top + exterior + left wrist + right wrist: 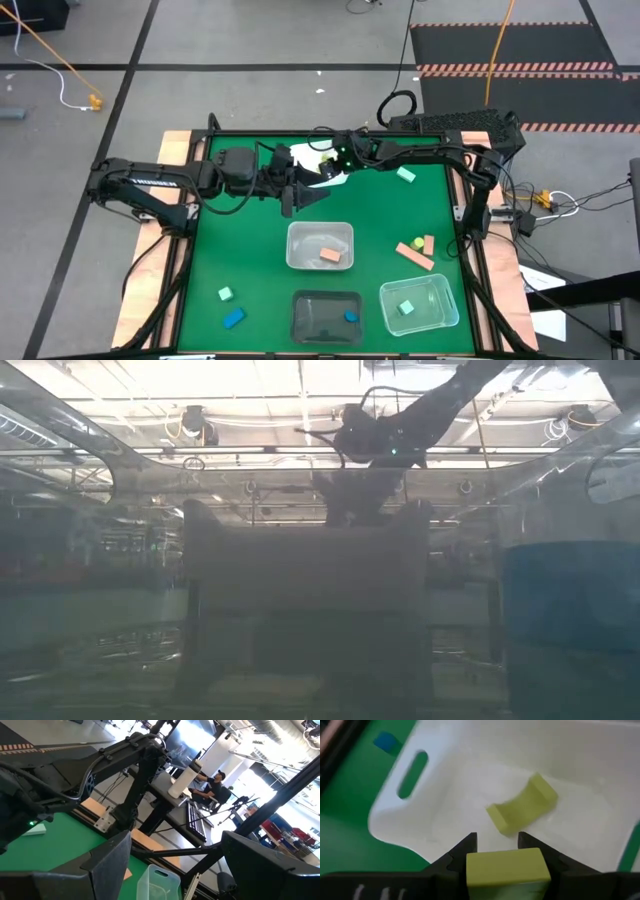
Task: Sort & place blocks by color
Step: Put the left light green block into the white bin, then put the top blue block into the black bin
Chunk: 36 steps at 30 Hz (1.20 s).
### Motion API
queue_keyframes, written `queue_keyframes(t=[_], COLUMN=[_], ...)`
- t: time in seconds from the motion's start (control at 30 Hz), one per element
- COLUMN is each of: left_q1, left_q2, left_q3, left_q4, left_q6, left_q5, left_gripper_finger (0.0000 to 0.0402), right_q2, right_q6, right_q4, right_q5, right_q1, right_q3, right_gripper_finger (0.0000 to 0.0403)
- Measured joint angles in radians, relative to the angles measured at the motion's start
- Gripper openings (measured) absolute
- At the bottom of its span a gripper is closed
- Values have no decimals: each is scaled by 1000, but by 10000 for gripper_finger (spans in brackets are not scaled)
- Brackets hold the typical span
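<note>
The right gripper (497,851) hangs over the white tub (465,765) at the far edge of the green counter (260,270), its fingers closed on a yellow block (504,866), seemingly held there for release. A curved yellow piece (522,804) already lies inside, so this tub likely collects yellow. The left gripper (172,857) waits nearby with jaws spread and empty. Elsewhere, a salmon block (331,257) sits in one clear tub, mint (406,308) in another, blue (351,317) in the dark tub; several blocks remain loose.

We see a green table (260,270) bearing three tubs (320,246), a white tub (470,795) and loose blocks (415,250).
</note>
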Motion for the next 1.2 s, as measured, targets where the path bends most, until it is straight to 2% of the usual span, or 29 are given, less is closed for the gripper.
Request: queue_keyframes(t=[0.2,0.6,0.87,1.0,1.2], left_q1=[0,0,28,74,158], left_q2=[0,0,0,0,0], left_q3=[0,0,0,0,0], left_q4=[-10,-69,-273,-473,-865], left_q6=[4,2,16,1,-124], left_q5=[0,-1,-13,-105,-361], left_gripper_finger=[308,308,308,308,308], right_q2=[7,6,-101,-206,-392], right_q6=[-10,-60,-64,-101,-163], right_q4=[4,56,39,-7,-177], right_q5=[1,0,-111,-133,-131], right_q1=[0,-3,-23,-22,-8], right_q3=[2,2,1,1,2], right_gripper_finger=[121,226,234,225,220])
